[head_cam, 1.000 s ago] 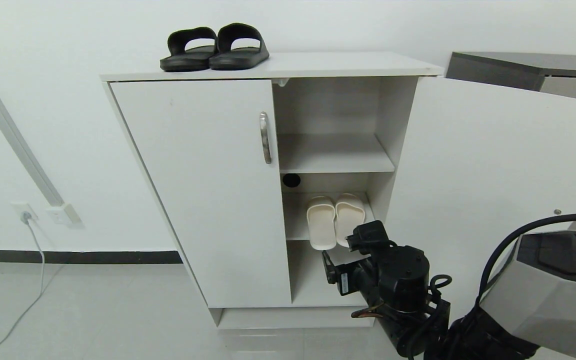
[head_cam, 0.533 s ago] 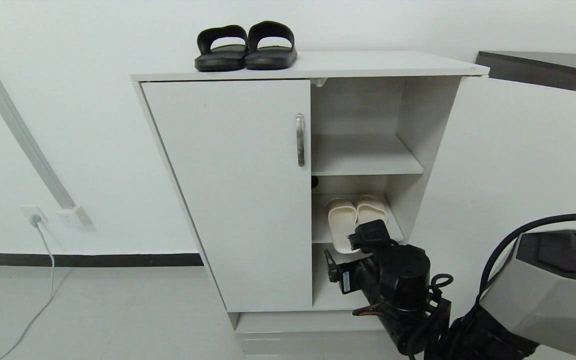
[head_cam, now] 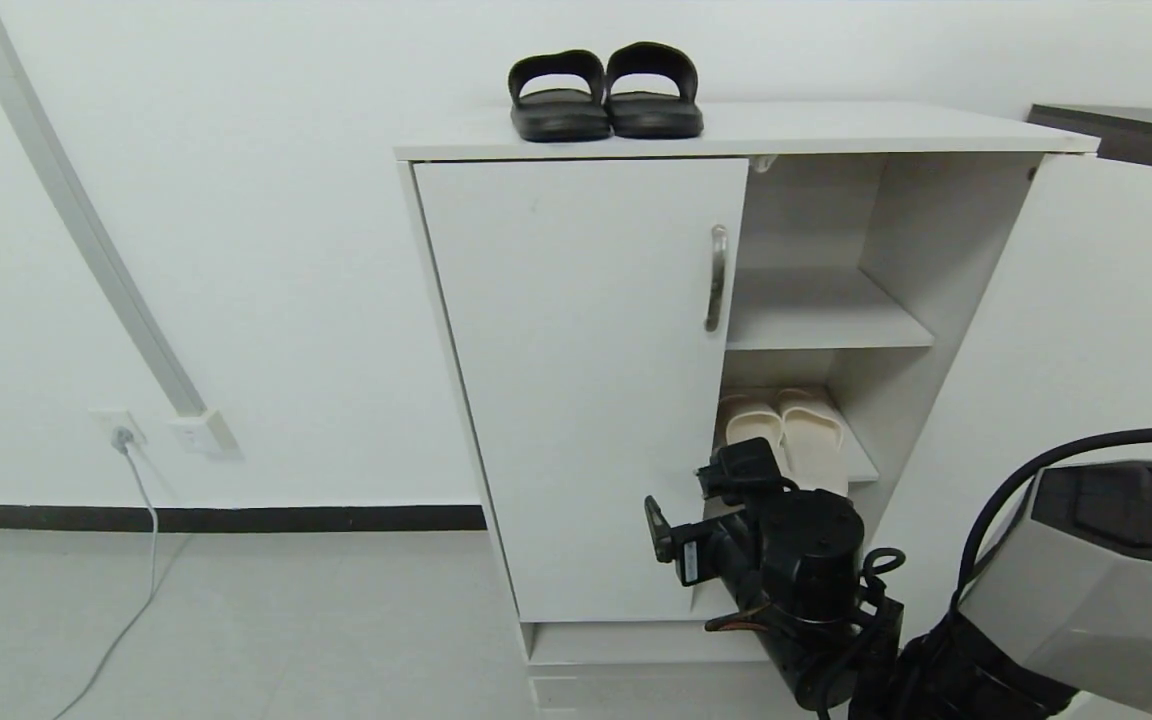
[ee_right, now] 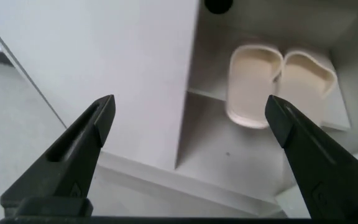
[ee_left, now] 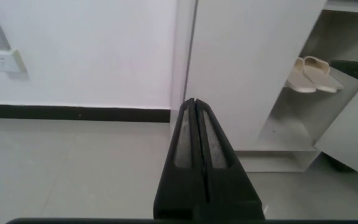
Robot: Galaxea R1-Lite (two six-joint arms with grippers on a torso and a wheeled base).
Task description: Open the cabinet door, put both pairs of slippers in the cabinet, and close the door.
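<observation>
Camera swings since a second ago: the cabinet [head_cam: 836, 125] sits further right in the head view, but nothing on it has moved. White slippers [head_cam: 786, 430] lie on the middle shelf and black slippers [head_cam: 604, 95] on top, so one pair remains to stow. The right gripper [ee_right: 190, 106] hangs low before the open door [head_cam: 1086, 330], spread wide and empty. The left gripper [ee_left: 194, 106] is pressed together and empty.

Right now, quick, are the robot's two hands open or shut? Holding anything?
Left gripper: shut, holding nothing.
Right gripper: open and empty, pointed toward the white slippers on the shelf.
</observation>
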